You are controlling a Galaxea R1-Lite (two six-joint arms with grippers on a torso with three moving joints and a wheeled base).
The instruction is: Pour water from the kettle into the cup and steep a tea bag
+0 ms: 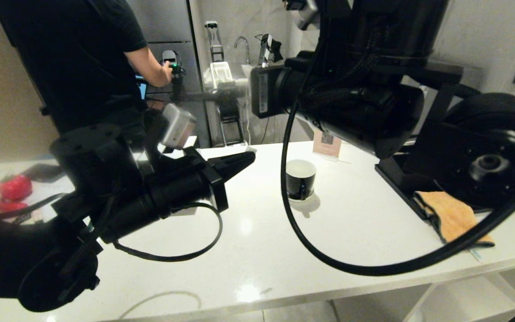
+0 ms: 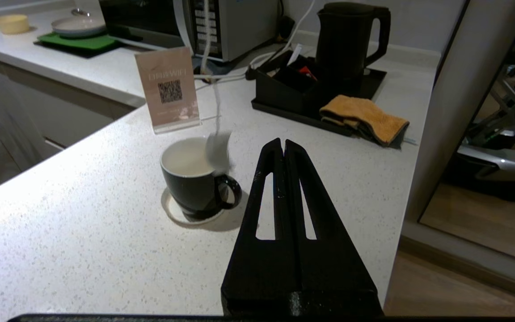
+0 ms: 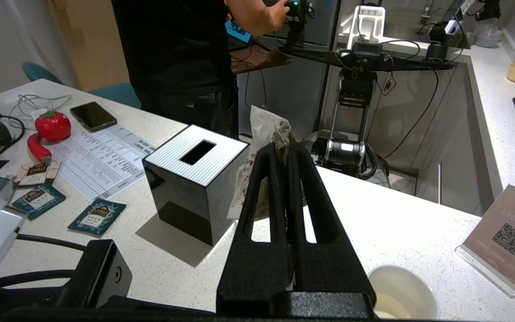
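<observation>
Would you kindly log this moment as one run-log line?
right gripper: shut on tea bag, above cup | left gripper: shut, empty, beside cup | kettle: on its tray

Bare counter (image 2: 83,241) open around cup (image 2: 195,183), QR card (image 2: 168,89) just behind it, kettle tray (image 2: 373,82) (orange cloth (image 2: 365,118) draped) well apart.

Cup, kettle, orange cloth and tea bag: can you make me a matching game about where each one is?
Things:
1. cup
2. kettle
3. orange cloth
4. tea bag

Places:
A. standing on the black tray
B. pinched in the right gripper
C. sitting on a white saucer
D. lying over the tray's front edge

Right pairs: 1-C, 2-A, 3-D, 4-B
</observation>
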